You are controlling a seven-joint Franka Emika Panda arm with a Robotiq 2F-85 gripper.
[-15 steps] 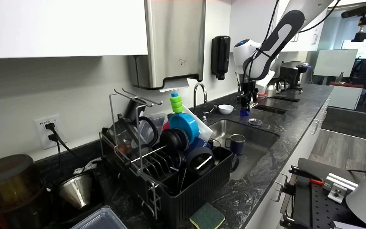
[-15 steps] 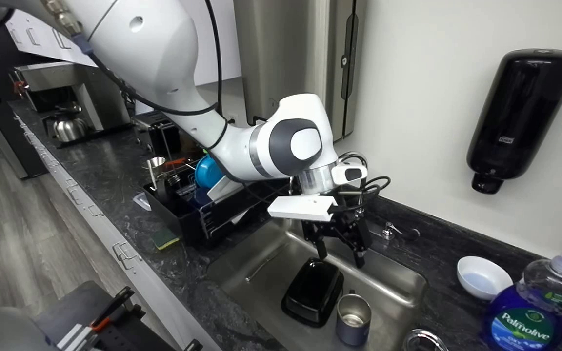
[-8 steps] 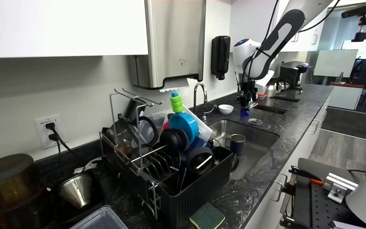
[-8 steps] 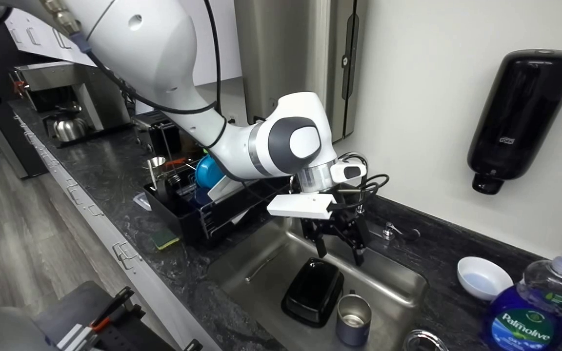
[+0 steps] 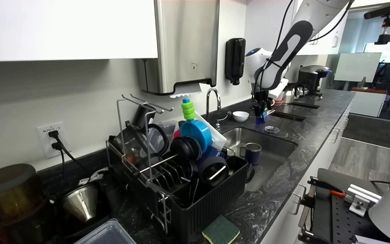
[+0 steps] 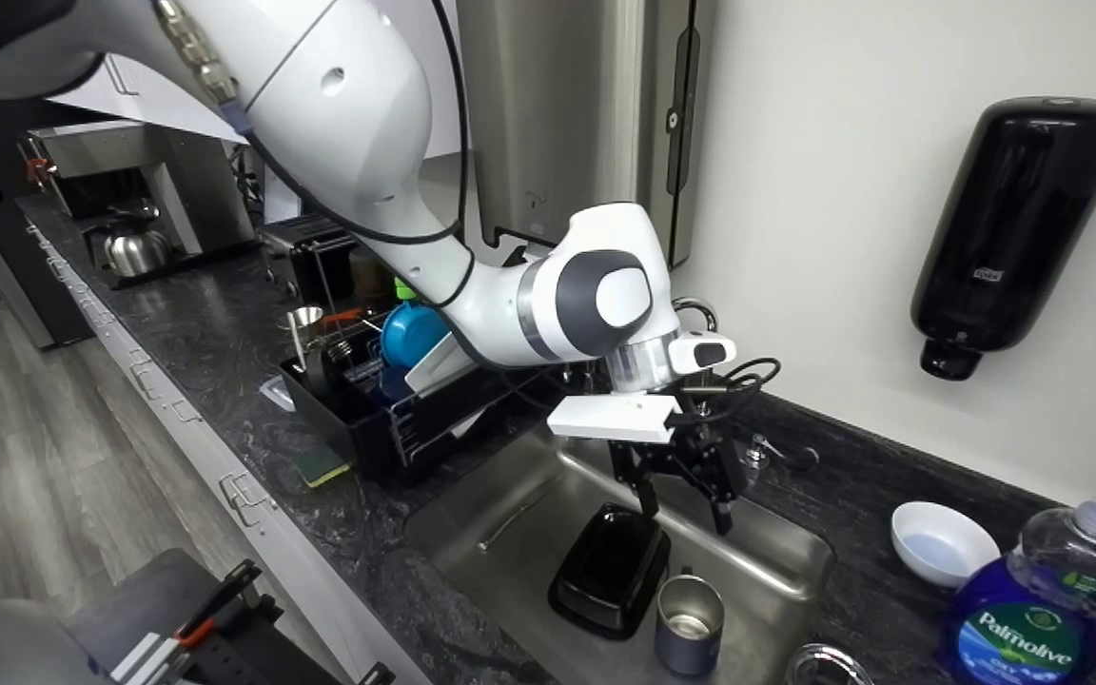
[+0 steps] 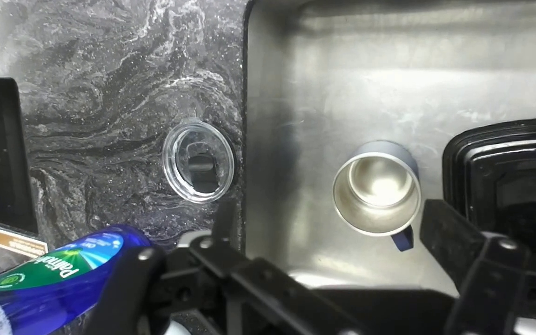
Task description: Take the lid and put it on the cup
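Observation:
A clear round lid [image 7: 201, 163] with a dark slider lies flat on the counter beside the sink in the wrist view. It also shows in both exterior views [image 5: 271, 129] [image 6: 826, 653], cut by the lower edge in one of these. A dark blue steel cup [image 7: 375, 218] stands upright and uncovered in the sink, its handle [image 7: 403, 238] toward the gripper side of the wrist view. The cup shows in both exterior views [image 5: 253, 154] [image 6: 689, 633]. My gripper [image 7: 331, 221] is open and empty, its fingers wide apart. In an exterior view the gripper [image 6: 685, 512] hangs above the sink's back part.
A black container [image 6: 611, 571] lies in the sink [image 6: 500, 580] beside the cup. A blue dish soap bottle [image 6: 1033, 609] and a white bowl [image 6: 944, 542] stand on the counter. A full dish rack [image 5: 212, 203] and a faucet [image 5: 213, 98] border the sink.
The arm was nearly still at first. In the last half second the gripper has shifted right and slightly down in an exterior view, still open. The lid and cup have not moved.

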